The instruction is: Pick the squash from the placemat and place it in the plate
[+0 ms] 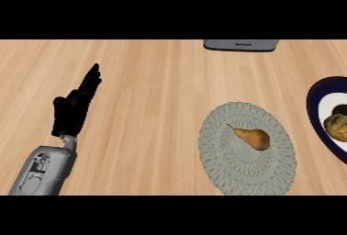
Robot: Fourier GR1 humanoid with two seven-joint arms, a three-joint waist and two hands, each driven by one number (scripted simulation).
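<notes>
The left hand (73, 108) stands at the left of the counter (149, 92), fingers straight and pointing up, holding nothing; it looks parked out of the way. The right hand is nowhere to be seen. On the round woven placemat (224, 160) lies a small fruit (253, 138) with a thin stem, brownish green and pear-shaped. On the dark-rimmed plate (313, 98) at the right edge rests a pale, knobbly thing (337, 127), cut off by the frame, with something dark (339, 109) just above it. If that pale lump is the squash, it is already in the plate and the job looks done. A grey appliance (241, 45) sits at the far edge.
</notes>
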